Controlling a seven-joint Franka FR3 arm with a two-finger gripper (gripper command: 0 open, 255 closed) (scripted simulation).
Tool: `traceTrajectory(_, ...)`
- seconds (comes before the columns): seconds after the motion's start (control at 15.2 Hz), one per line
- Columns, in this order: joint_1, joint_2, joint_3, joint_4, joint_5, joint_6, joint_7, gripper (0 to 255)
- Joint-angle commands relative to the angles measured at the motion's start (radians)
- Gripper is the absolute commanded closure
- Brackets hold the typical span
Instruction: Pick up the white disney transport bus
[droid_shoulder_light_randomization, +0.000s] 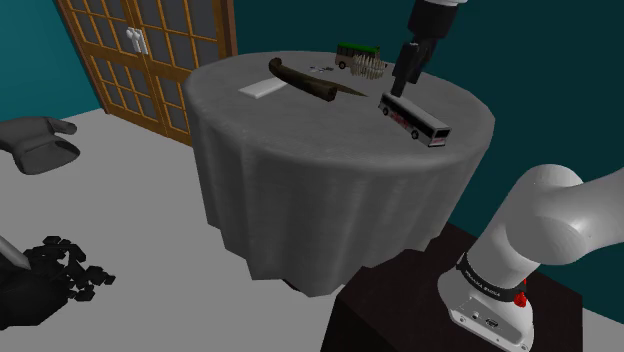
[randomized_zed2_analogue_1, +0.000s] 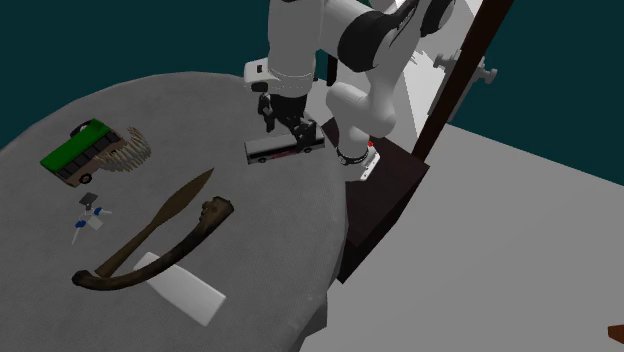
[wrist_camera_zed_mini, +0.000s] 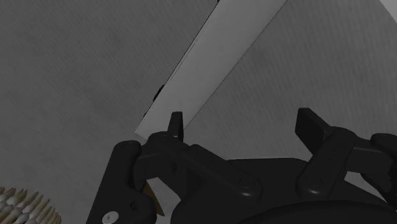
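you have not lifted anything yet: the white bus (droid_shoulder_light_randomization: 413, 118) lies flat on the table (droid_shoulder_light_randomization: 300, 150), near its rim toward the stand (droid_shoulder_light_randomization: 390, 300). your gripper (droid_shoulder_light_randomization: 402, 82) hangs over that part of the table, fingers spread apart, nothing held. descending, closing and lifting remain.

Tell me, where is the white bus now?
In the shoulder view the white bus stands at the round table's right side, just under the open end effector, with the green bus behind it.
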Motion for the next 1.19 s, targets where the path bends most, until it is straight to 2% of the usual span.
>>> traceTrajectory(0.0, 0.000, 0.000, 0.000, 0.000, 0.000, 0.000, 0.000, 0)
traceTrajectory(0.26, -0.135, 0.005, -0.016, -0.059, 0.077, -0.056, 0.289, 0)
traceTrajectory(0.79, -0.143, -0.016, -0.014, -0.178, 0.085, 0.035, 0.306, 0)
traceTrajectory(0.92, -0.143, -0.016, -0.014, -0.178, 0.085, 0.035, 0.306, 0)
traceTrajectory(0.99, -0.143, -0.015, -0.013, -0.178, 0.086, 0.036, 0.307, 255)
traceTrajectory(1.12, -0.143, -0.014, -0.014, -0.178, 0.085, 0.037, 0.306, 255)
